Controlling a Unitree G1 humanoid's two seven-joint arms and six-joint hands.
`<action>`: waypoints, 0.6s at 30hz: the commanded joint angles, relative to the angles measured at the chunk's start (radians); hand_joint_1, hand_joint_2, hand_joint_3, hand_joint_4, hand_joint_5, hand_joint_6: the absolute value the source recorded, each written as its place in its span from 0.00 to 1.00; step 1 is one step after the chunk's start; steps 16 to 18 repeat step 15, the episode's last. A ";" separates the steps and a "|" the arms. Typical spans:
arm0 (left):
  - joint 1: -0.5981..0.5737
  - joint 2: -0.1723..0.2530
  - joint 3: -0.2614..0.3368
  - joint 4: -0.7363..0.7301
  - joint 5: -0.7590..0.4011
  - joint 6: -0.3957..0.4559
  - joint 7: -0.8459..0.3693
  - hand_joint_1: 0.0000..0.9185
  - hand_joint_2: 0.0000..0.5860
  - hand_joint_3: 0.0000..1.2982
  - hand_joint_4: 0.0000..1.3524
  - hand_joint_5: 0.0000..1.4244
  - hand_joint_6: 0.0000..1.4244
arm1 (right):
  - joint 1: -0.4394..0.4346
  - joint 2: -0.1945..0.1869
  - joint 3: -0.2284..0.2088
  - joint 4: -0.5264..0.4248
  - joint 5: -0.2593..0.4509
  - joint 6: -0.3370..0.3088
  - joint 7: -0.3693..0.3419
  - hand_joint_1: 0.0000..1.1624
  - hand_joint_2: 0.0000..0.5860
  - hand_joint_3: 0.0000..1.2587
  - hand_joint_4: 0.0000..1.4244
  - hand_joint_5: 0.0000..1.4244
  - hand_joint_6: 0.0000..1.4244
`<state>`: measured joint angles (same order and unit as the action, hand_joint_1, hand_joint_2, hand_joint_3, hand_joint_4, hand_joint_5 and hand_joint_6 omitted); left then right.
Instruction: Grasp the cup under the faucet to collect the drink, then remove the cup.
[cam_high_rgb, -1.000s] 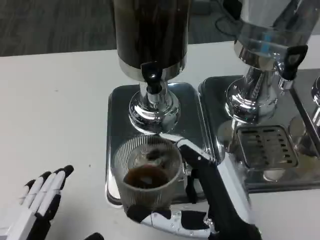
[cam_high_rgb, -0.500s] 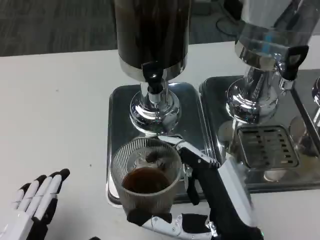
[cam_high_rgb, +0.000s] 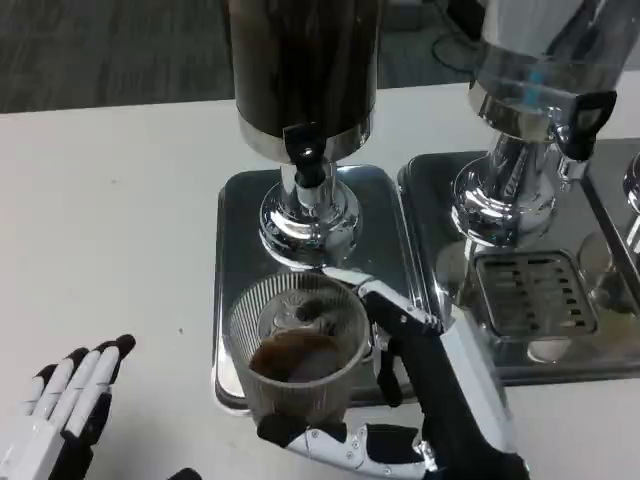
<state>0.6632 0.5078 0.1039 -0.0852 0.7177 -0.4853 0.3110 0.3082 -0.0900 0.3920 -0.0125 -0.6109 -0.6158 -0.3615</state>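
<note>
At six o'clock from the faucet (cam_high_rgb: 303, 150), above the near end of the left tray (cam_high_rgb: 235, 215) — cup (cam_high_rgb: 298, 355), ribbed and clear, upright, with dark drink pooled in its bottom. Held by right hand (cam_high_rgb: 400, 400): fingers wrapped around the cup from four o'clock, thumb under its near side. At eight o'clock from the cup, well apart — left hand (cam_high_rgb: 60, 405), held above the table (cam_high_rgb: 100, 220), fingers straight and slightly spread, holding nothing.
</note>
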 joint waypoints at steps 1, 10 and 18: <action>0.000 0.007 -0.002 -0.010 0.003 0.007 -0.014 0.00 0.15 0.00 0.00 0.00 0.00 | 0.001 0.019 0.000 -0.020 0.032 -0.037 -0.017 0.81 0.27 0.44 0.46 0.66 0.96; -0.007 0.003 -0.005 -0.010 0.009 0.012 -0.018 0.00 0.15 0.00 0.00 0.00 0.00 | 0.000 0.022 0.000 -0.017 0.031 -0.042 -0.021 0.81 0.26 0.44 0.46 0.66 0.96; -0.010 0.000 -0.010 -0.010 0.021 0.014 -0.011 0.00 0.15 0.00 0.00 0.00 0.00 | 0.003 0.020 0.003 -0.015 0.033 -0.042 -0.017 0.80 0.27 0.44 0.46 0.66 0.96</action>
